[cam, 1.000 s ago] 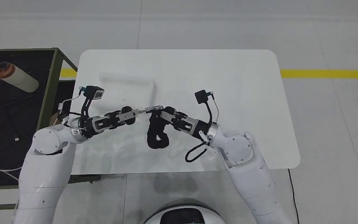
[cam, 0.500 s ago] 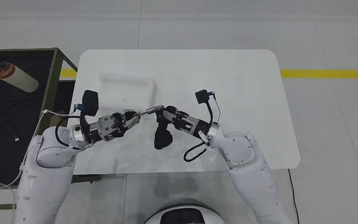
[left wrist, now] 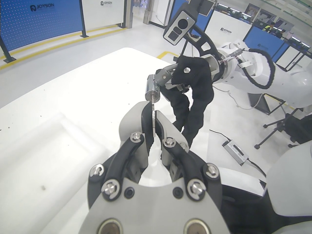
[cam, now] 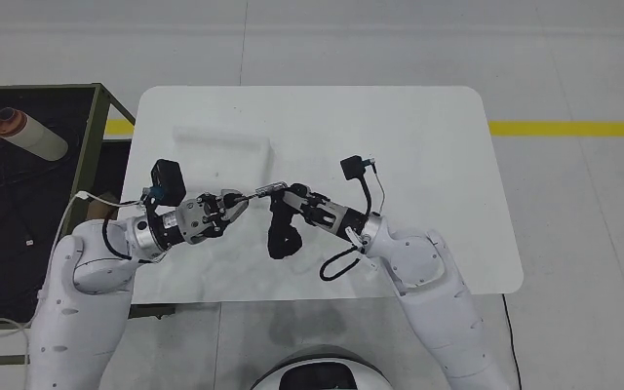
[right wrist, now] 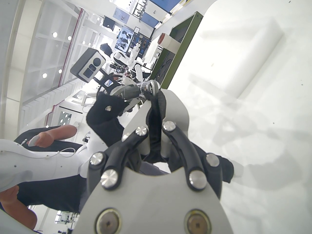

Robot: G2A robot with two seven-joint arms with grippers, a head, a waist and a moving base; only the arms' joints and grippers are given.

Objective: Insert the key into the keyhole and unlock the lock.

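My left gripper [cam: 234, 203] [left wrist: 152, 110] is shut on a flat metal key [left wrist: 153, 121] [cam: 253, 194], held edge-on above the table's middle. The key's tip sits in the end face of the lock's silver cylinder [left wrist: 152, 91] [cam: 274, 188]. The lock is a chain in a black fabric sleeve [cam: 281, 237] [left wrist: 195, 103] that hangs in a loop below the cylinder. My right gripper [cam: 292, 201] [right wrist: 156, 98] is shut on the sleeve [right wrist: 156, 115] just behind the cylinder [right wrist: 136, 88], facing the left gripper.
A white foam tray [cam: 226, 146] lies on the white table [cam: 419, 146] behind the grippers. A green-framed cart [cam: 90, 146] with a roll [cam: 31, 136] stands off the table's left edge. A cable loop [cam: 336, 265] hangs under the right arm.
The left wrist has rolled with the key in the cylinder, its camera swinging nearer the table's front. The black sleeve's curled loop now hangs straighter. The right gripper has stayed in place.
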